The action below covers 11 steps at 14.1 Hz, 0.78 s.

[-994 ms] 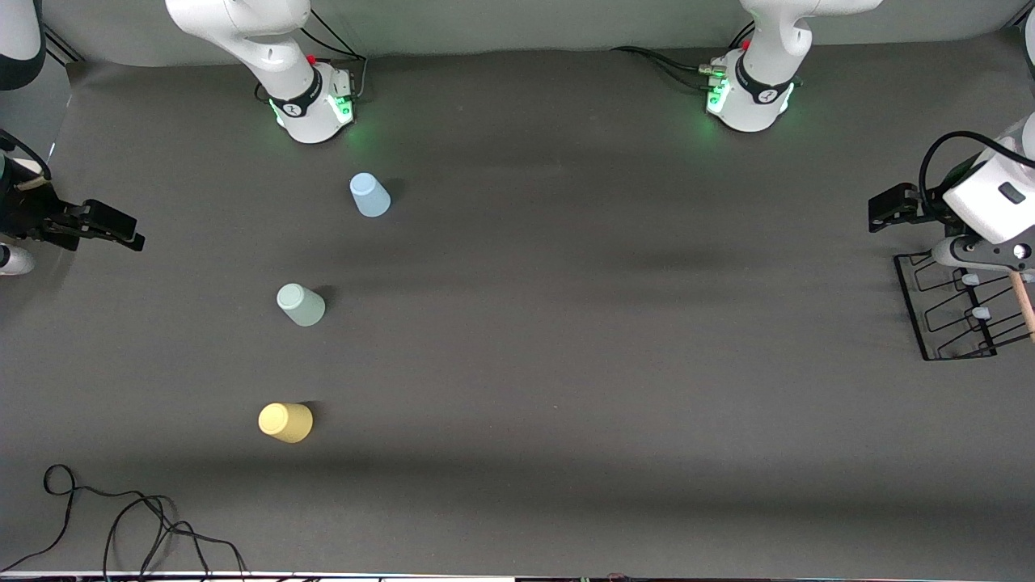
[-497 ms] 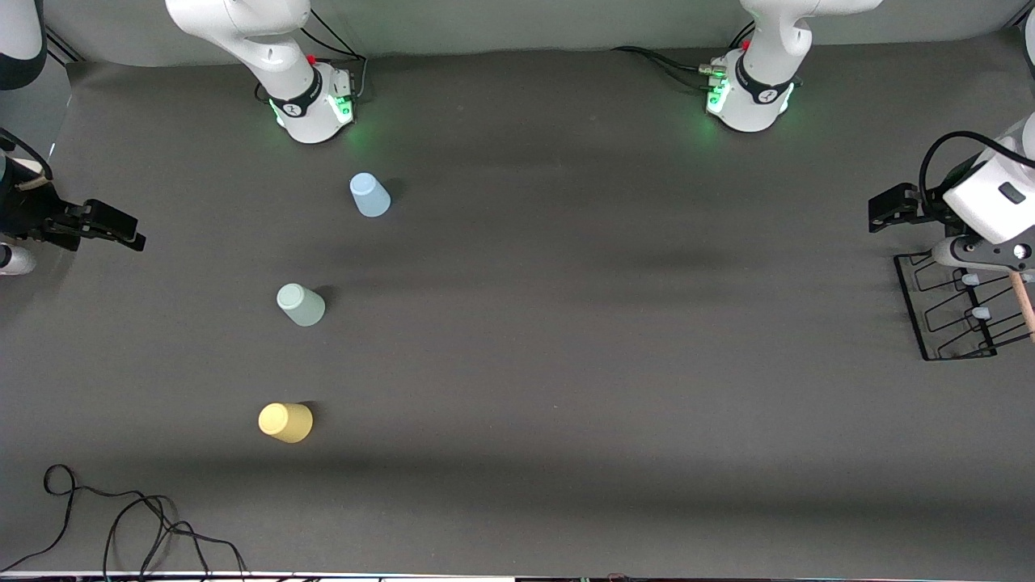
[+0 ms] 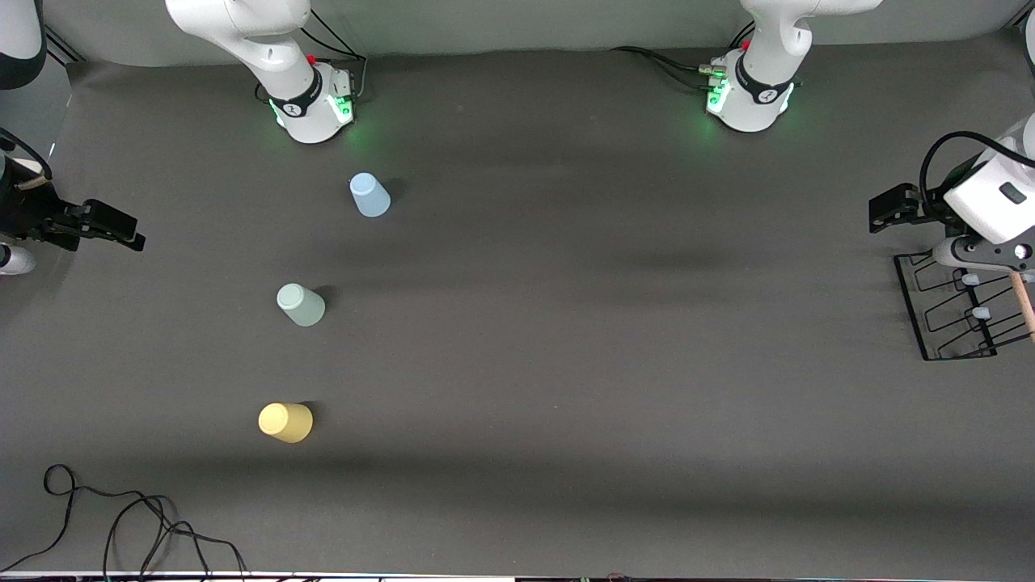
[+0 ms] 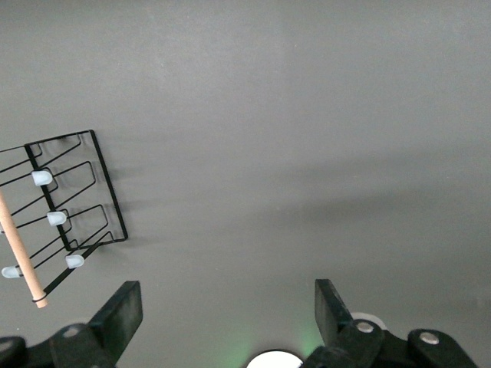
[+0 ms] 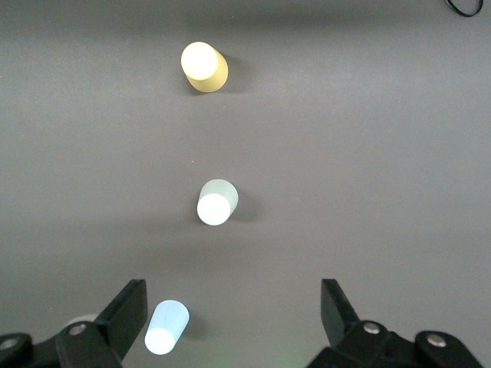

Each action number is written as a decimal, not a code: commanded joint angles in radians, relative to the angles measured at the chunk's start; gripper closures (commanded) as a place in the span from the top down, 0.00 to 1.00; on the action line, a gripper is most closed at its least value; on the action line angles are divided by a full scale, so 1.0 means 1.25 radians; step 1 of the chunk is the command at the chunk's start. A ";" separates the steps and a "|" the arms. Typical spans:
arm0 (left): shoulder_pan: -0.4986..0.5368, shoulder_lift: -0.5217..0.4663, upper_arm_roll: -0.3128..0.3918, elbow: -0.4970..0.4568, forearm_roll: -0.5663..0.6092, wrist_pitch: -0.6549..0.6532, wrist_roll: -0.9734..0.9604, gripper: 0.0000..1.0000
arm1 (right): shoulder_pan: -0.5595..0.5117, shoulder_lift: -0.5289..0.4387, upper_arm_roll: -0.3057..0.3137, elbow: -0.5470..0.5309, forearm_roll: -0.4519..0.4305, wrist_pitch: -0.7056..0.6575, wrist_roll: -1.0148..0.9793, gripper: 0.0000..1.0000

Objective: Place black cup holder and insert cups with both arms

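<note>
At the left arm's end of the bench point(image 3: 566, 364) stands the black cup holder point(image 3: 946, 311), with the left gripper point(image 4: 226, 310) above the bench just beside it, jaws wide and holding nothing. Toward the right arm's end, the blue cup point(image 3: 369, 195), green cup point(image 3: 300, 304) and yellow cup point(image 3: 285, 422) stand in a row, well apart. Over that end's edge the right gripper point(image 5: 234, 314) hangs, jaws wide, empty.

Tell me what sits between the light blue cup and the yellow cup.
The sage green cup stands between the light blue cup and the yellow cup; the front view and the right wrist view both show it.
</note>
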 commanded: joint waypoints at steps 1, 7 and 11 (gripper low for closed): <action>-0.009 -0.006 0.012 -0.006 -0.009 0.007 0.010 1.00 | 0.006 -0.013 -0.003 -0.002 -0.005 -0.010 -0.016 1.00; -0.007 0.007 0.014 0.019 0.008 -0.010 0.011 1.00 | 0.006 -0.020 -0.003 -0.003 -0.005 -0.010 -0.016 1.00; 0.048 0.009 0.013 0.021 0.009 -0.013 0.009 1.00 | 0.008 -0.017 -0.002 -0.006 -0.005 -0.010 -0.016 1.00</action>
